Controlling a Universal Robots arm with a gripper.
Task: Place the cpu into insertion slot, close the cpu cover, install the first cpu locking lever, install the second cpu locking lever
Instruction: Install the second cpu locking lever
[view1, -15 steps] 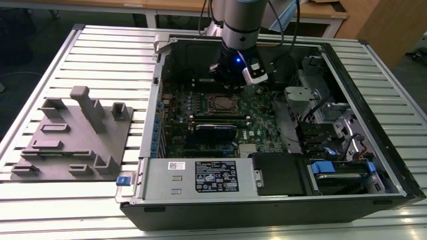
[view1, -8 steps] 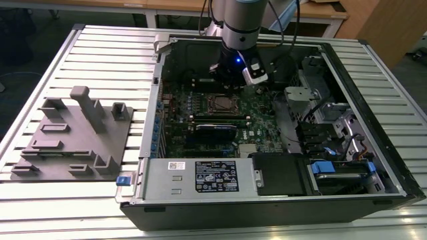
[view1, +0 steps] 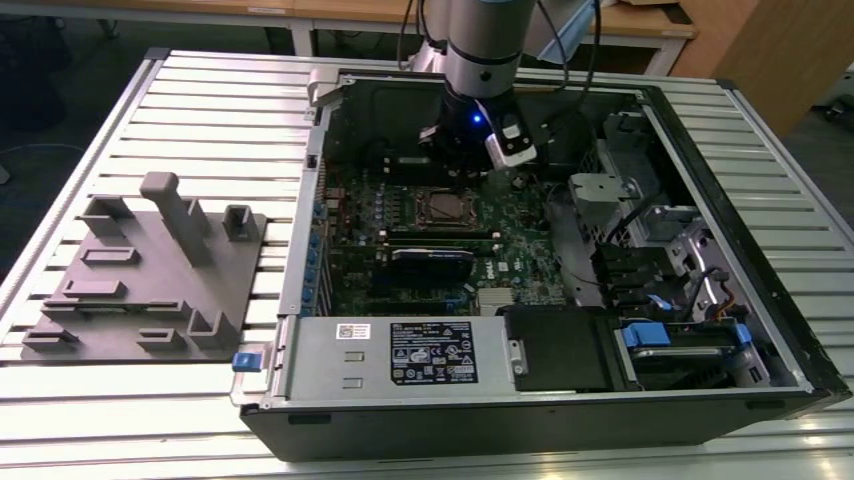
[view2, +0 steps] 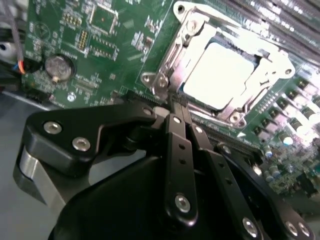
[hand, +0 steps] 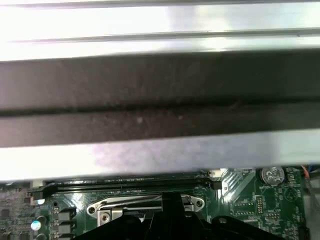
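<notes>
In the upper middle of the exterior view, the arm (view1: 478, 45) reaches down into the open PC case (view1: 534, 400) on the slatted worktop (view1: 200, 90), with the tool (view1: 461, 165) just above the board's far edge. In the second wrist view the tool (view2: 177, 107) has its black fingers (view2: 175, 150) drawn together, nothing between them, tips right at the slot's near rim. The cpu (view2: 217, 75) sits in the slot (view2: 165, 80), pale top showing through the cover (view2: 272, 62), which lies flat over it. The slot (view1: 443, 207) is at centre frame in the exterior view. A grey fixture (view1: 147, 270) lies at the left on the worktop.
</notes>
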